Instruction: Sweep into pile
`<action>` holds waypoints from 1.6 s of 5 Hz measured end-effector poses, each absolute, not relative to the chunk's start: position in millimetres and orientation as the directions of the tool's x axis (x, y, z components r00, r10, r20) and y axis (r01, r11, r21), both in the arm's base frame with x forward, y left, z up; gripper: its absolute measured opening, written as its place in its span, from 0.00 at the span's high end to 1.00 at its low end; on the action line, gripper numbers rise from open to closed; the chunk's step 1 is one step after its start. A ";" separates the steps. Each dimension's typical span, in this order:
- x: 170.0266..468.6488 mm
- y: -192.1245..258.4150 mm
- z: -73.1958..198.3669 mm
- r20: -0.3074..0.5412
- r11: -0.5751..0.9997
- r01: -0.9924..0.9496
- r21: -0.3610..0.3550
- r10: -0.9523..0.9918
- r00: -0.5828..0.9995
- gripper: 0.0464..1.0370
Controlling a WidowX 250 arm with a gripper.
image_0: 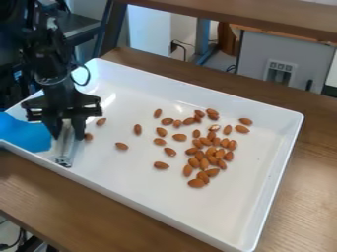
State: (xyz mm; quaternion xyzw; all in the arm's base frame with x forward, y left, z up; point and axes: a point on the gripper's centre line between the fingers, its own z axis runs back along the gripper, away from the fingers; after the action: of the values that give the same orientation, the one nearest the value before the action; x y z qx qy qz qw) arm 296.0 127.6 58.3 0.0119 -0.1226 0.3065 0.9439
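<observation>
At the left end of the white tray, the gripper (64, 129) hangs low, shut on a silvery tool (64, 156) that points down toward the tray's near left edge. A flat blue piece (25, 133) lies just left of the gripper; whether it joins the tool I cannot tell. Brown almonds (211, 151) form a loose cluster right of the tray's middle. Several more are scattered between cluster and gripper, such as one almond (121, 146) by itself. Another almond (88, 137) is close beside the gripper's right side, and one (101, 121) is slightly farther back.
The white tray (280, 170) has raised walls all around and stands on a brown wooden table (309, 197). Behind it are a wooden shelf edge (250, 22) and a grey panel (256, 54).
</observation>
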 end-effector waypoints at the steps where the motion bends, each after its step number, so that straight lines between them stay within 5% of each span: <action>1: 304.4 113.6 57.6 0.230 0.817 -0.575 -0.056 0.571 0.788 0.67; 8: 342.9 -5.6 55.2 0.179 0.820 -0.564 -0.095 0.572 0.801 0.67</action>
State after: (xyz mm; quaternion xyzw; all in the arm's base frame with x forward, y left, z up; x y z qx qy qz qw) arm 342.9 -5.6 55.2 -0.0185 -0.1000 0.2994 0.9487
